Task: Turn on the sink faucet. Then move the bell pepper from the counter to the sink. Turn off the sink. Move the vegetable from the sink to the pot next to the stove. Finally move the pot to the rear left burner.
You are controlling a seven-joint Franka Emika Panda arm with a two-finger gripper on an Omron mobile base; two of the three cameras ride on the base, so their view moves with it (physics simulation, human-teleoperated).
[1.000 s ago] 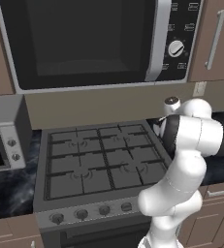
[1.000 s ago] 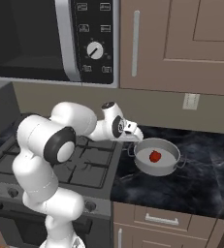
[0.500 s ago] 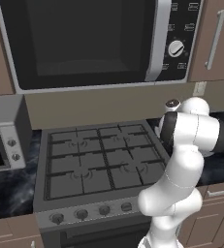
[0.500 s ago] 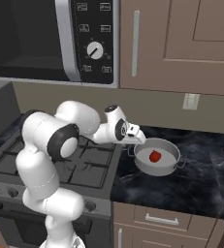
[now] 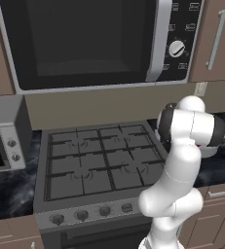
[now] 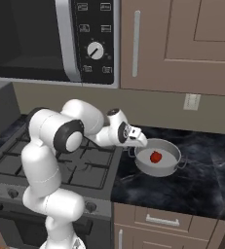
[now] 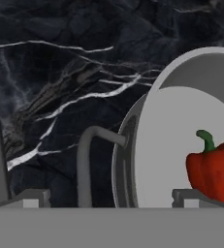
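One bell pepper [image 6: 155, 156] lies on its side in the pot [image 6: 171, 168], on the tabletop [image 6: 201, 185] right of the stove [image 6: 84, 165]; the tool [image 6: 138, 141], jaws spread and empty, hovers at the pot's left handle [image 7: 87, 160].

My arm rises from the base, bends at the elbow and reaches forward and low to my right. My gripper [image 6: 139, 140] points downward at the end of it, jaws spread wide apart, holding nothing between them.
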